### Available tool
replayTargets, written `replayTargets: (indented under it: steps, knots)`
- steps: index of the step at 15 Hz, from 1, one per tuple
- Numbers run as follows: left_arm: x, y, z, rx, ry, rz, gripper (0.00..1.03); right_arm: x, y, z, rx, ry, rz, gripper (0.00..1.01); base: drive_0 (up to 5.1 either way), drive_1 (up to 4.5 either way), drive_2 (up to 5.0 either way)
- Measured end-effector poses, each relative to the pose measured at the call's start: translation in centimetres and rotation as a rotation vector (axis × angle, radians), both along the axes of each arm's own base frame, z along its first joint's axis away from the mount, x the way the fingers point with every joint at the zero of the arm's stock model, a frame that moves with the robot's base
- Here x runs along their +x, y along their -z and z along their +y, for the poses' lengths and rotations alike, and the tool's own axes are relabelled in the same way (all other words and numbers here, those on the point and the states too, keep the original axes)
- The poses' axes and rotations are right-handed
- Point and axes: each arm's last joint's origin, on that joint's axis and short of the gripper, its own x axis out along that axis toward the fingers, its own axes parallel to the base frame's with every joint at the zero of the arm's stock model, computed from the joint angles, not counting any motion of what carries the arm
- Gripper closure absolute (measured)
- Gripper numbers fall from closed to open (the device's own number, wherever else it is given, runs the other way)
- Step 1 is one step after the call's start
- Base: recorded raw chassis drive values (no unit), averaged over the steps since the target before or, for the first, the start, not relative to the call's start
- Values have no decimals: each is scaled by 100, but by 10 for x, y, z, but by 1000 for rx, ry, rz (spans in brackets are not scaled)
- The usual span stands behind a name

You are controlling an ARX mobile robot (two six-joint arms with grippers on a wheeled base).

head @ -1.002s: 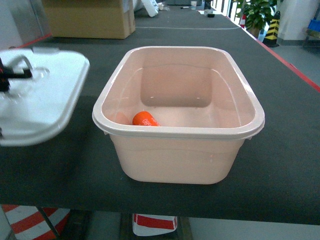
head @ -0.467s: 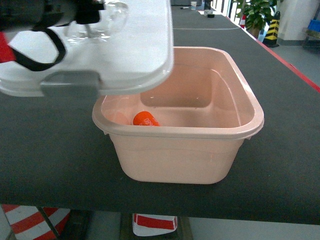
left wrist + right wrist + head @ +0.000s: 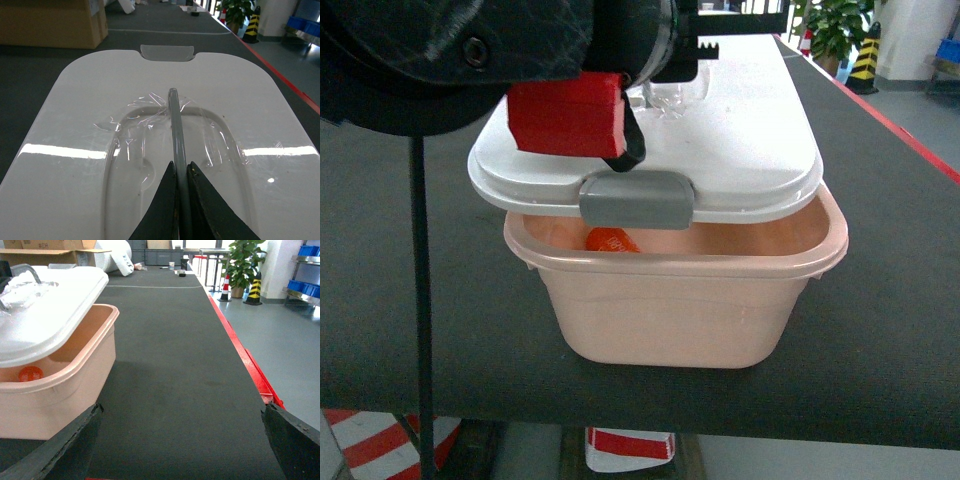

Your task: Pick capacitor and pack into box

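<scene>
We find almost nothing legible. The orange capacitor (image 3: pixel 610 240) lying inside the box (image 3: pixel 670 310) carries small white print on its end face, too blurred for us to read in the head view; the right wrist view shows only its orange end, no characters. The cardboard carton (image 3: pixel 55 244) at the top edge of the right wrist view bears dark printed marks, cut off and unreadable. We see no label, brand or number on the white lid (image 3: pixel 160 125) or the box walls.
</scene>
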Motion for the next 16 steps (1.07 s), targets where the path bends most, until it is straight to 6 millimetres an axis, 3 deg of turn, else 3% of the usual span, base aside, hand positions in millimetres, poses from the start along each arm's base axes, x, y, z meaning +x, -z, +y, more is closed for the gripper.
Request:
replayTargets:
  steps: [4, 11, 16]
  knots:
    - [-6, 10, -14, -5, 8, 60, 101, 0, 0, 0, 0, 0, 0, 3, 0, 0, 0]
    - [-4, 28, -21, -8, 18, 105, 99, 0, 0, 0, 0, 0, 0, 3, 0, 0, 0]
    - [-19, 6, -13, -100, 64, -43, 45, 0, 0, 0, 0, 0, -1, 3, 0, 0, 0]
